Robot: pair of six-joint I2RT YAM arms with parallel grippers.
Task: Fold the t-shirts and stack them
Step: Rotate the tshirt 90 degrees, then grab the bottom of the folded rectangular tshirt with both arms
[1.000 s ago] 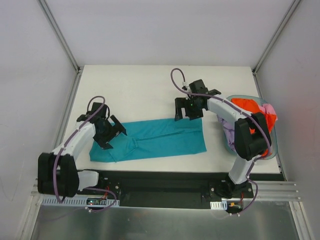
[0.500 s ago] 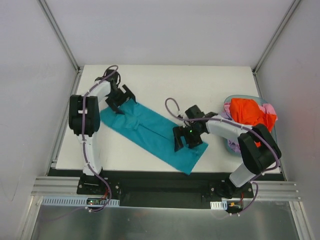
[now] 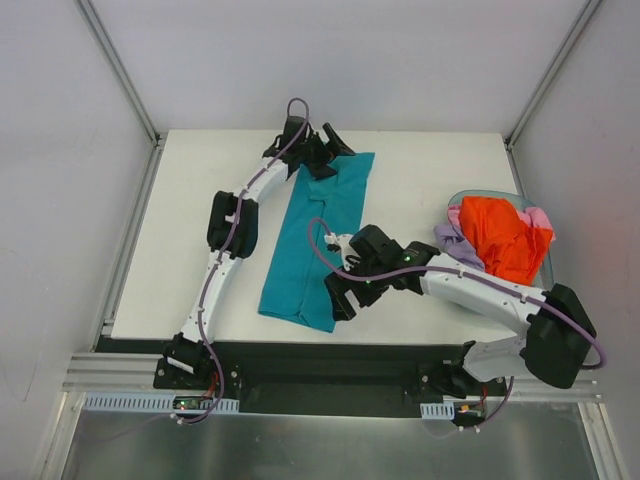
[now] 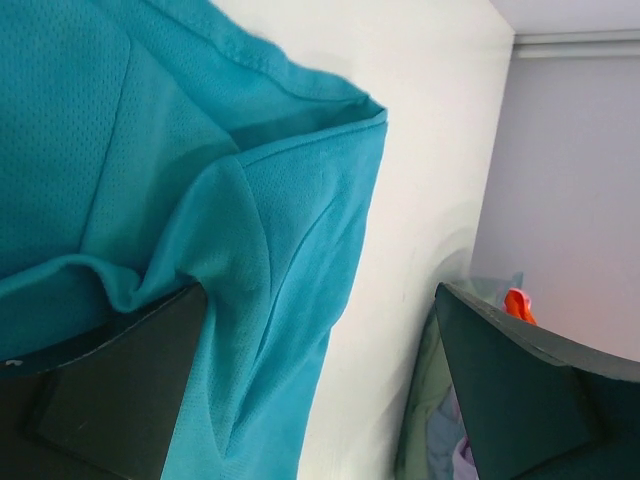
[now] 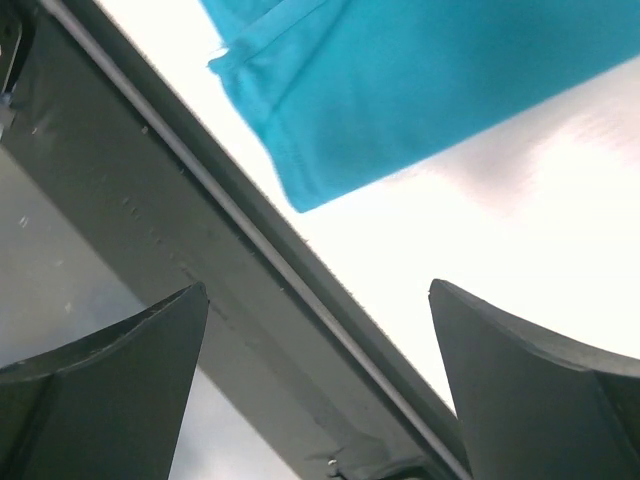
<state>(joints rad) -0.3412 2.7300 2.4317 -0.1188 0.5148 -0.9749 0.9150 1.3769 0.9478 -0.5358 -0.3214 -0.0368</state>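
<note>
A teal t-shirt [image 3: 310, 240] lies folded into a long strip, running from the table's far edge to its front edge. My left gripper [image 3: 322, 160] is open at the strip's far end. In the left wrist view [image 4: 320, 300] the teal cloth [image 4: 120, 120] lies under its left finger and in part of the gap. My right gripper [image 3: 340, 298] is open beside the strip's near right corner. In the right wrist view [image 5: 318, 290] it hangs over the table's front edge, with the shirt's corner [image 5: 420, 70] ahead of it.
A pale basket [image 3: 478, 194] at the right edge holds an orange garment [image 3: 500, 235] with pink and lavender ones. The basket's edge and the orange cloth [image 4: 515, 303] show in the left wrist view. A black rail [image 5: 200, 260] runs along the table front. White walls stand close.
The teal shirt has swung from lying across the table to lying front to back. My left gripper moved to the far edge and my right gripper came to the near edge.
</note>
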